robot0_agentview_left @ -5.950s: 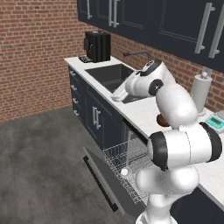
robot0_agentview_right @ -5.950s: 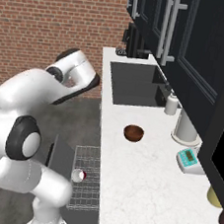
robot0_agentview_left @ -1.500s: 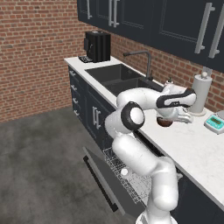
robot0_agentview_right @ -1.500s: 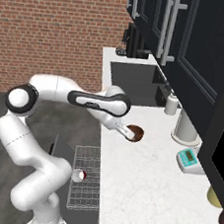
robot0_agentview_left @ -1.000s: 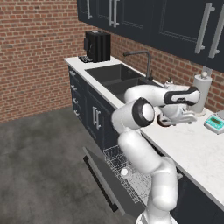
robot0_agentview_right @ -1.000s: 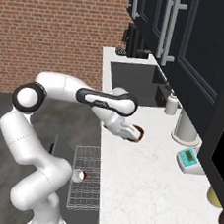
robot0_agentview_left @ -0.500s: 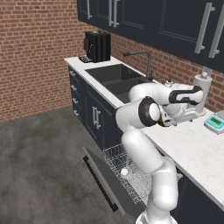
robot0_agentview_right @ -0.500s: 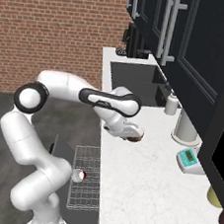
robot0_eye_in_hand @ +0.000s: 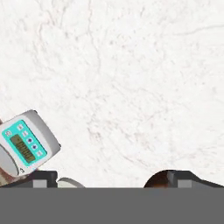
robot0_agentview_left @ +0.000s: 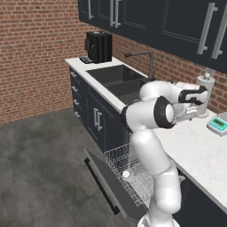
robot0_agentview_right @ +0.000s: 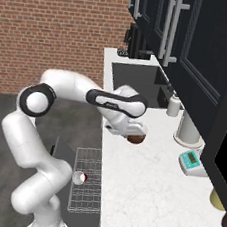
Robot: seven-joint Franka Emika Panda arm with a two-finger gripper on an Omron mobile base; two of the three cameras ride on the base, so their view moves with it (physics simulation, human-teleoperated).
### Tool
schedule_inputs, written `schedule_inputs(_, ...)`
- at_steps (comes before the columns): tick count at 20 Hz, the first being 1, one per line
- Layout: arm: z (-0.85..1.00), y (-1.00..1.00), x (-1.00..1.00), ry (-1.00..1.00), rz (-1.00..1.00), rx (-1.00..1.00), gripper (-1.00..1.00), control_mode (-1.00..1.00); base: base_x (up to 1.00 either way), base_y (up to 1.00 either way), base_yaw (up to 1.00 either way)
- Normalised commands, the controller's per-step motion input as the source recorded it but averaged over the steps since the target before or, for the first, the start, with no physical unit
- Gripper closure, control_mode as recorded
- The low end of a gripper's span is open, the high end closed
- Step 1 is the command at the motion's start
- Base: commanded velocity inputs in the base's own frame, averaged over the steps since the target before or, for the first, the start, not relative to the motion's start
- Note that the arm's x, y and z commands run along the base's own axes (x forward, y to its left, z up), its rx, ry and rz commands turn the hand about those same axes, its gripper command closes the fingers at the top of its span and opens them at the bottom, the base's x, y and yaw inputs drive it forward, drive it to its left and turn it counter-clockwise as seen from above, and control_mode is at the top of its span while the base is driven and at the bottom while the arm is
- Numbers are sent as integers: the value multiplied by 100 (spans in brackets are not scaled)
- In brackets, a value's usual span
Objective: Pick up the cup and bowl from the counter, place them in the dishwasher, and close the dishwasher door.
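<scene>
On the white counter (robot0_agentview_right: 141, 194) the dark-brown bowl (robot0_agentview_right: 137, 138) sits just under my hand, mostly covered by it. My gripper (robot0_agentview_right: 129, 131) hangs low over the bowl's near side, also seen at the gripper (robot0_agentview_left: 188, 116). In the hand view the gripper (robot0_eye_in_hand: 113, 178) is open with its fingertips (robot0_eye_in_hand: 44, 176) wide apart, and a brown slice of the bowl (robot0_eye_in_hand: 156, 180) touches the inner side of the right tip. The red cup (robot0_agentview_right: 79, 178) lies in the wire rack (robot0_agentview_right: 86, 198) of the dishwasher. Its door (robot0_agentview_left: 105, 185) is folded partly down, at a slant.
A teal-faced kitchen scale (robot0_agentview_right: 192, 162) sits right of the bowl, with a white paper-towel roll (robot0_agentview_right: 188, 127) and a soap bottle (robot0_agentview_right: 173, 105) behind it. The sink (robot0_agentview_left: 116, 80) lies to the left. A yellow cylinder (robot0_agentview_right: 219, 199) stands at the far right.
The hand has swung rightward over the counter and come down onto the bowl, which is now largely covered. The cup stays in the rack and the door stays partly down.
</scene>
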Motion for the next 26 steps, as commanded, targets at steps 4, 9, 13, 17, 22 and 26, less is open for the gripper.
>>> schedule_inputs(4, 77, 9, 82, 18, 0, 36, -100, -100, 0, 0, 0)
schedule_inputs(9, 57, 1, 81, 29, 0, 35, -100, -100, 0, 0, 0)
schedule_inputs(13, 30, 0, 70, 42, -2, 33, -100, -100, 0, 0, 0)
schedule_inputs(17, 26, -3, 64, 45, -5, 34, -100, -100, 0, 0, 0)
schedule_inputs(22, 41, -3, 73, 40, -5, 33, -100, -100, 0, 0, 0)
schedule_inputs(26, 57, -1, 75, 33, -6, 31, -100, -100, 0, 0, 0)
